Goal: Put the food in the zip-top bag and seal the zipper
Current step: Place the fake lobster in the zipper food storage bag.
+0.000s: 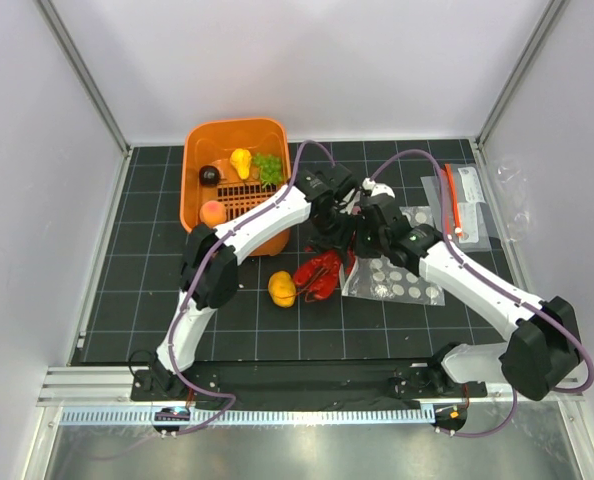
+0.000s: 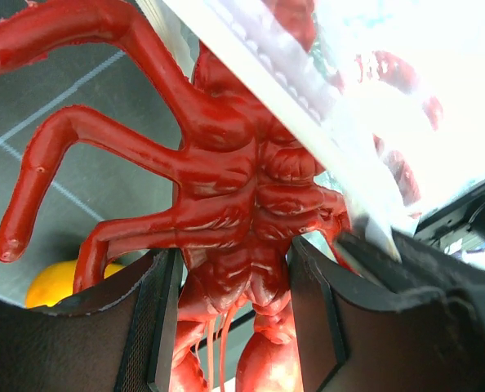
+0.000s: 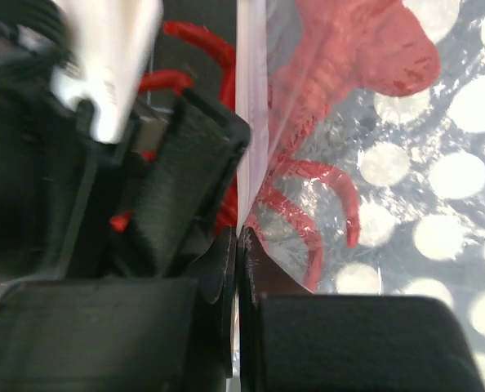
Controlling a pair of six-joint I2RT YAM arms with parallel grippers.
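The lobster was glossy, smooth red plastic. The bag was clear, shiny, crinkled film printed with matt white dots. The left jaws looked matt black and finely textured. The table was matt black; the basket smooth orange plastic.

The red lobster lies at the mouth of the zip-top bag. Its tail end and a few legs are past the zipper and show pink through the plastic, while its head and remaining curved legs are outside. The bag is clear, printed with white dots, and spreads mostly flat to the right of the lobster, its zipper a narrow pale strip that is not pressed shut there. The round peach-orange fruit and the green grape bunch sit well apart in the orange basket.
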